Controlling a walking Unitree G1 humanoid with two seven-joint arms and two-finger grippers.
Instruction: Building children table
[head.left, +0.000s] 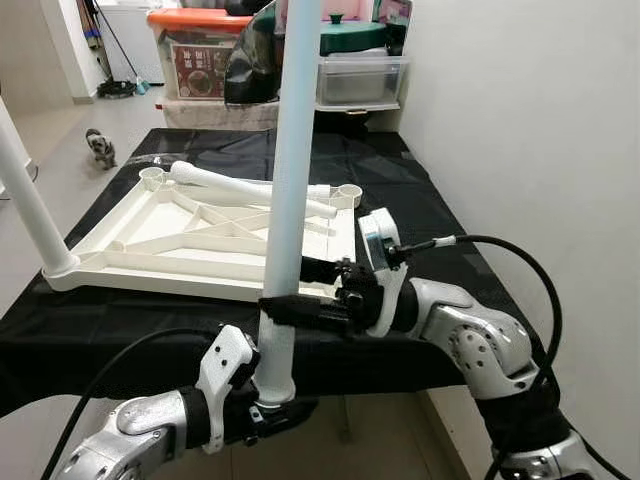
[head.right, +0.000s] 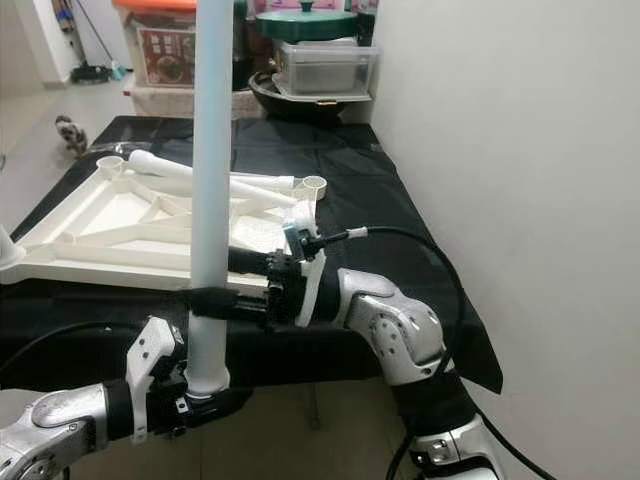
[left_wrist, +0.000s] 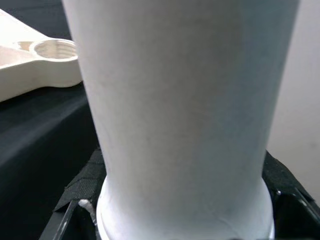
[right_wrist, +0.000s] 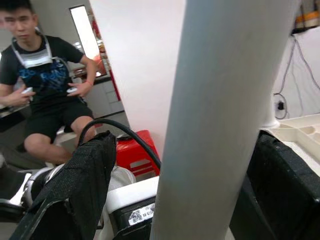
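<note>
A white table leg (head.left: 290, 150) stands upright in front of the black-clothed table, held by my left gripper only. My left gripper (head.left: 273, 405) is shut on its flanged bottom end (left_wrist: 180, 210). My right gripper (head.left: 285, 310) is open around the leg a little higher, its black fingers (right_wrist: 85, 175) on either side of the tube. Behind the leg, the white tabletop (head.left: 130, 225) lies upside down on the cloth. One leg (head.left: 30, 210) stands fitted in its near-left corner socket. A loose leg (head.left: 250, 188) lies across its ribs, and the far-right socket (head.left: 347, 192) holds nothing.
Storage boxes (head.left: 200, 50) and a clear bin (head.left: 360, 80) stand behind the table. A white wall (head.left: 520, 120) runs close along the right. A small animal (head.left: 100, 147) is on the floor at the far left. A seated person (right_wrist: 45, 75) appears in the right wrist view.
</note>
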